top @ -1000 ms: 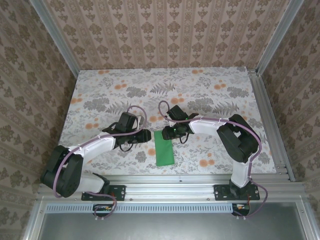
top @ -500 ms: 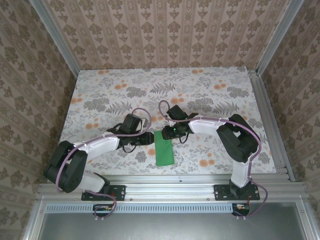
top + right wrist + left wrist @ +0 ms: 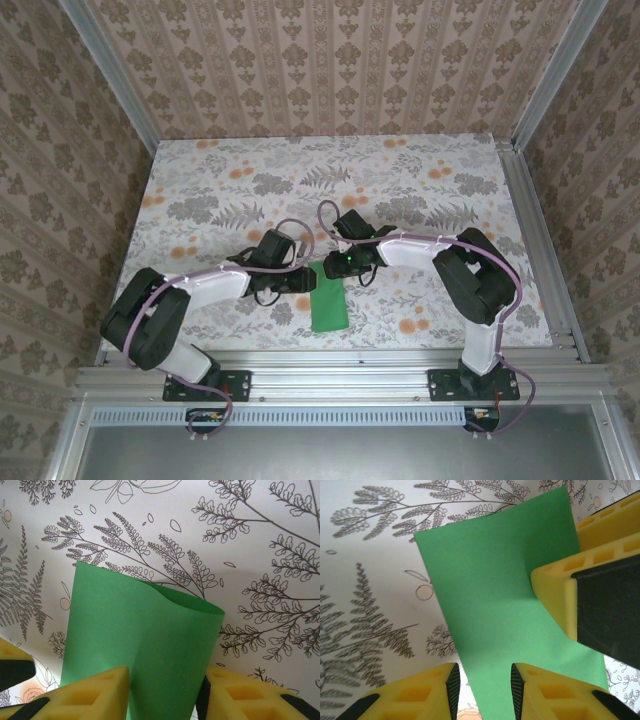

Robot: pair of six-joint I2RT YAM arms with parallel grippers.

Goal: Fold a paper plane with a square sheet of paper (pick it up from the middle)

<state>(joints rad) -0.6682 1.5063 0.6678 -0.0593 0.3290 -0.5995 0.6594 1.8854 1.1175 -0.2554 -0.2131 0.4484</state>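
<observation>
Green paper sheet (image 3: 329, 308): folded into a narrow strip, lying on the floral tabletop (image 3: 430, 180) close to its near edge, between the two arms.
Left gripper (image 3: 481, 675): jaws apart, straddling the strip's left edge.
Right gripper (image 3: 164, 680): at the strip's far end, where the upper layer bulges; jaws partly apart, cannot tell whether it is clamped.

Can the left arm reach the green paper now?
Probably yes: the folded bright green paper sheet lies just before the left gripper, that edge bare; the right gripper sits at its far end.
</observation>
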